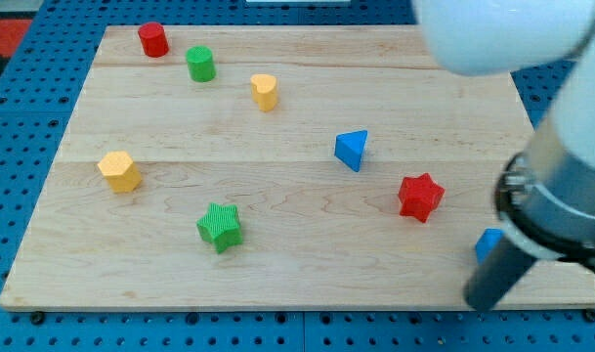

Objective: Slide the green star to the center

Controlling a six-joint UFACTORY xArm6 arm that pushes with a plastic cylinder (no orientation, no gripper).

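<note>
1. The worktop (pixel 307 244) is a pale wooden board lying on a blue perforated base (pixel 4 205).
2. My tip (pixel 480 301) touches the board near its bottom right corner.
3. A blue block (pixel 488 242), shape unclear, sits just above my tip.
4. A red star (pixel 420 197) lies up-left of my tip; a blue triangle (pixel 352 150) lies further that way.
5. A green star (pixel 220 226) lies well left of my tip, and a yellow hexagon (pixel 119 171) further left.
6. Far up-left stand a yellow block (pixel 265 91), a green cylinder (pixel 200 64) and a red cylinder (pixel 153 39).
</note>
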